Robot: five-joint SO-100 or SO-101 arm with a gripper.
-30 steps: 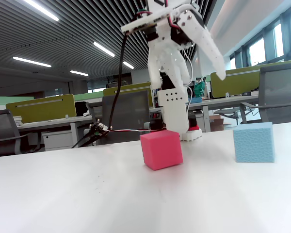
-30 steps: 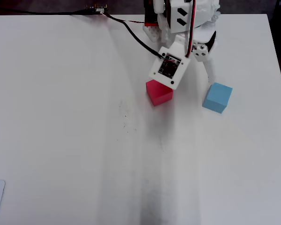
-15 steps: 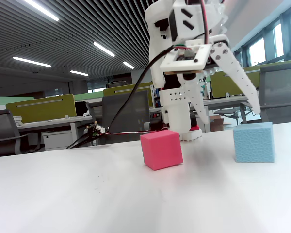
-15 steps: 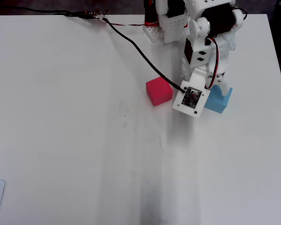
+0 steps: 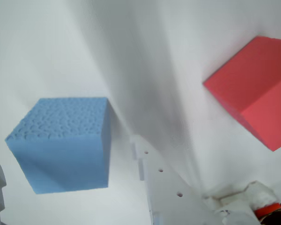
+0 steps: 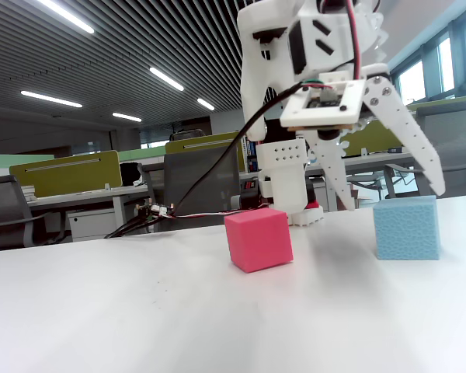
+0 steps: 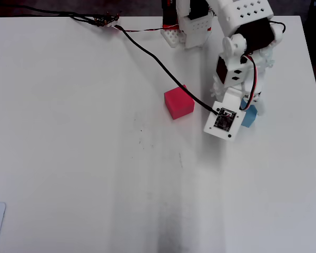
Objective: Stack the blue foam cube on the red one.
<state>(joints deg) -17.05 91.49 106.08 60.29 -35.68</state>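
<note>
- Gripper [image 6: 390, 198] hangs w/ its two white fingers spread wide apart, tips pointing down; it holds nothing.
- In the fixed view the finger tips sit above and either side of the blue foam cube [image 6: 407, 228], one tip to the cube's left near the table, the other up by its top right edge. Contact can't be judged from this angle (depth is hard to read here), but it looks clear of the foam.
- Blue cube rests flat on the white table [image 6: 179, 311], on the right of the fixed view.
- Overhead view: blue cube [image 7: 248, 119] is mostly hidden under the arm's wrist and camera board; only a small blue corner shows.
- The red one [image 7: 178, 102] sits on the table to the left of the blue cube in the overhead view, apart from it, w/ bare table between them.
- Fixed view: red cube [image 6: 258, 238] is turned slightly, one corner edge toward the camera, nothing on top of it.
- Wrist view: blue cube [image 5: 63, 144] at lower left, red cube [image 5: 255, 96] at upper right, well apart; a white finger [image 5: 171, 187] w/ small holes runs up from the bottom edge just right of the blue cube.
- A black cable [image 7: 142, 48] trails across the table's far side to the arm.
</note>
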